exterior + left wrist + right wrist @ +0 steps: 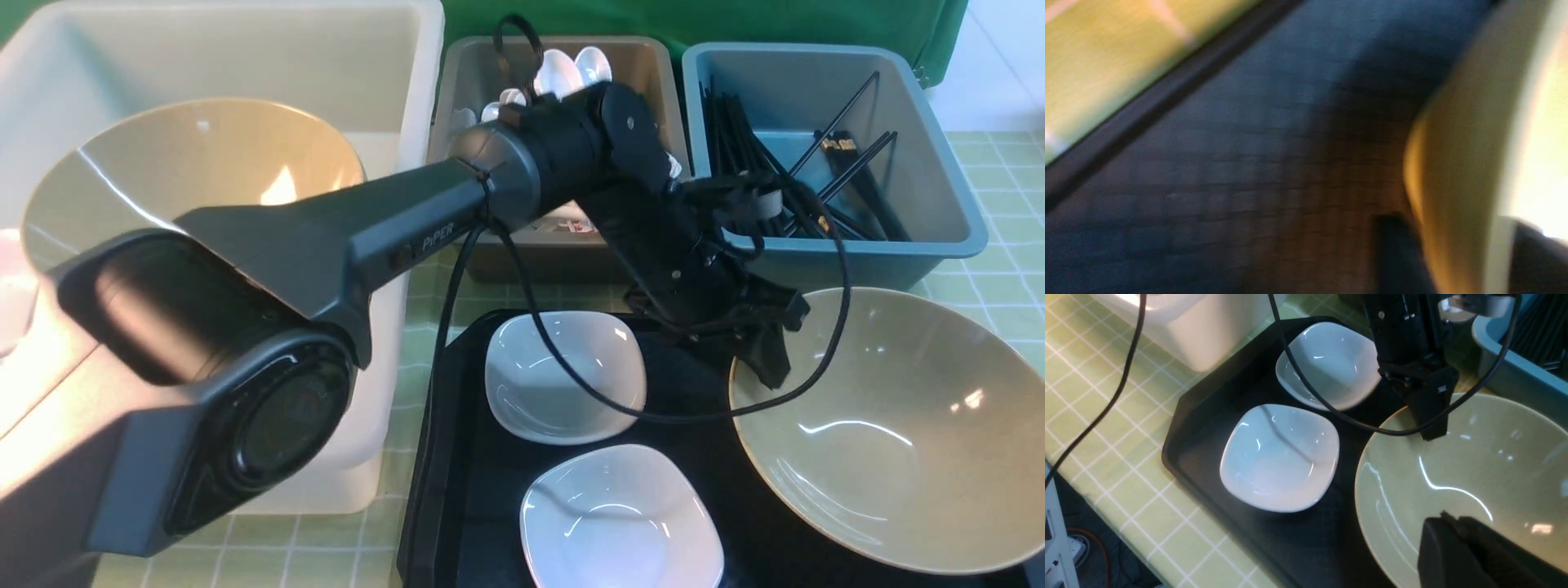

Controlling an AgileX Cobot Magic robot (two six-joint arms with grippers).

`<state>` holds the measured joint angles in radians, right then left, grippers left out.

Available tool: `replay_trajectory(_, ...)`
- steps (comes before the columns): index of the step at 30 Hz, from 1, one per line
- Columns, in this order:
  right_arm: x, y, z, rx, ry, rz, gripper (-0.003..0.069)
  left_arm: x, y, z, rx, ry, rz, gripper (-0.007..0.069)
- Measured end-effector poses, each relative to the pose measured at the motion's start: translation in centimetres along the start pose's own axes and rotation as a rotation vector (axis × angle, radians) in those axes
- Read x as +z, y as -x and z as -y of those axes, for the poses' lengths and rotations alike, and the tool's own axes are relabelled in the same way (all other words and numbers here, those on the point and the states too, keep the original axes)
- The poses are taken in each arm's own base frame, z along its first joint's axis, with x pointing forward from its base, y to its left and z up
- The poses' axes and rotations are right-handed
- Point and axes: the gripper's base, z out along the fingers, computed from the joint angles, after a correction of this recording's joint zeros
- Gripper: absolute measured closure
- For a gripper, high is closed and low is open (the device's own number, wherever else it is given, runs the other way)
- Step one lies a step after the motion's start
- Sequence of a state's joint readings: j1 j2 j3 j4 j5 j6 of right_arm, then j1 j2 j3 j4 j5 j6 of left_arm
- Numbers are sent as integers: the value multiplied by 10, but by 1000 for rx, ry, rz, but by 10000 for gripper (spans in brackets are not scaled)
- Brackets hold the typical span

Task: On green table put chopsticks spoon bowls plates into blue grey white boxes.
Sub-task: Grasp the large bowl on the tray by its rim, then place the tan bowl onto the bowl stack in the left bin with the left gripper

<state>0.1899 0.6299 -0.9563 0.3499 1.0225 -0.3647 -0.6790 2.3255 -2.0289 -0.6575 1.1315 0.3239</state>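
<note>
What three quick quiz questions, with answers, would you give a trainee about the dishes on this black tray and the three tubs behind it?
1. True or false: the two small glossy white rounded-square dishes lie inside the large white plastic tub.
2. Which tub holds the thin black chopsticks? A. the large white one. B. the dark grey plastic one. C. the dull blue plastic one.
3. Which arm's gripper is at the rim of the wide beige-olive bowl on the black textured tray?

Key: 1. False, the dishes lie on the tray. 2. C. 3. The left gripper.
</note>
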Motion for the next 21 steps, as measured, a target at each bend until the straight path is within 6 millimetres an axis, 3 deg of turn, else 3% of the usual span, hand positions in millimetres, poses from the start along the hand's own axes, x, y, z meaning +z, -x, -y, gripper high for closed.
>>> replay_trajectory(3,0,1,0,-9,-5,5,631,-10,4,7,34,-7,-1,596)
replay_trajectory(7,0,0,1,-26,-9,5,629,-34,6,21,104,22,-3,608)
replay_trajectory(11,0,0,-1,-39,11,-4,623,-78,5,41,180,105,46,608)
replay_trajectory(13,0,-1,-4,-78,32,-7,623,-129,1,58,203,165,130,608)
replay_trajectory(14,0,-1,-4,-84,35,-7,623,-130,1,57,198,166,131,608)
replay_trajectory(16,0,1,-5,-127,56,-5,620,-195,-13,67,190,225,249,608)
replay_trajectory(18,0,7,-7,-146,73,11,617,-250,-33,62,133,285,344,608)
replay_trajectory(21,0,19,-10,-168,126,53,615,-306,-69,39,-7,360,437,608)
